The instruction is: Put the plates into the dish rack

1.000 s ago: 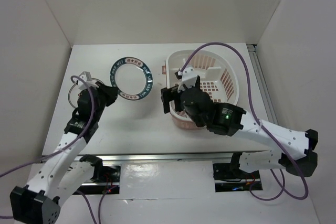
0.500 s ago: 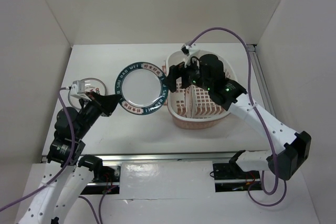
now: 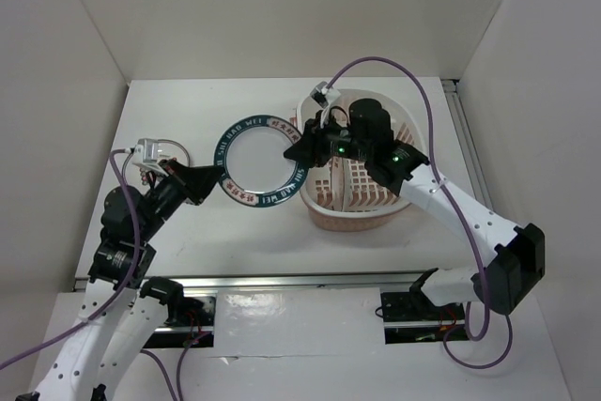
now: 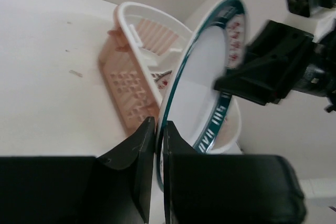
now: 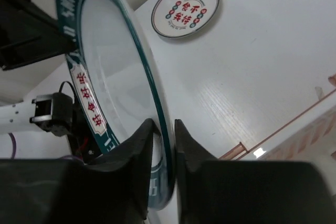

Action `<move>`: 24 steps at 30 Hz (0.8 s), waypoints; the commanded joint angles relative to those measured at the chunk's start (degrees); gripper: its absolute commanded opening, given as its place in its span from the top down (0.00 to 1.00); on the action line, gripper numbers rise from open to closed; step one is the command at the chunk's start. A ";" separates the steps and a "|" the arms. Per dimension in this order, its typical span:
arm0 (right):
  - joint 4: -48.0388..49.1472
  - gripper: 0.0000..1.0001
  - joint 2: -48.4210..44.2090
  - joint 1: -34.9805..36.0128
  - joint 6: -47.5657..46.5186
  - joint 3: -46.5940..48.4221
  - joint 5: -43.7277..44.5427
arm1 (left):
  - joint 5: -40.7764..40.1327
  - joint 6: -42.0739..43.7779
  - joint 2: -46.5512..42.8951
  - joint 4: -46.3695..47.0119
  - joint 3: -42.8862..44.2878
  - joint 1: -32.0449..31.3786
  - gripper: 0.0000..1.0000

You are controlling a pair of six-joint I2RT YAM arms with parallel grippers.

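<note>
While the blue-rimmed plate (image 3: 260, 161) hangs off the table (image 3: 235, 232), a handover toward the dish rack (image 3: 357, 221) looks under way.

The left fingers (image 3: 207, 183) are clamped on one edge of its rim. The right fingers (image 3: 300, 150) straddle the opposite edge, though I cannot tell whether they press yet. The rack sits below and to the right of them. The next move likely calls for a firm right grip, then left release. Half a second ago the right fingers stood spread just beside the rim.

I count two plates for sure, the blue-rimmed plate (image 3: 255, 161) and the red-marked plate (image 5: 185, 9); one dish rack (image 3: 352, 218); two grippers, left gripper (image 4: 159, 127) and right gripper (image 5: 164, 127).
</note>
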 commanded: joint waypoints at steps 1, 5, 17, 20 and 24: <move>3.92 0.79 0.24 0.14 1.28 -0.28 -3.60 | 1.81 -2.36 0.16 9.44 0.85 0.40 1.00; 2.00 0.93 -0.29 0.14 1.99 1.29 -1.23 | -3.18 -2.88 0.16 5.60 1.37 0.40 0.88; -11.35 1.00 -11.88 0.14 3.57 12.19 27.40 | -12.86 3.79 4.81 -14.96 9.28 0.40 0.00; -18.82 1.00 -13.04 0.14 3.04 15.18 39.97 | -14.44 4.94 7.36 -20.15 10.78 0.40 0.00; -26.74 1.00 -15.93 0.14 4.87 16.76 53.68 | -15.77 4.94 9.29 -21.76 10.78 0.40 0.00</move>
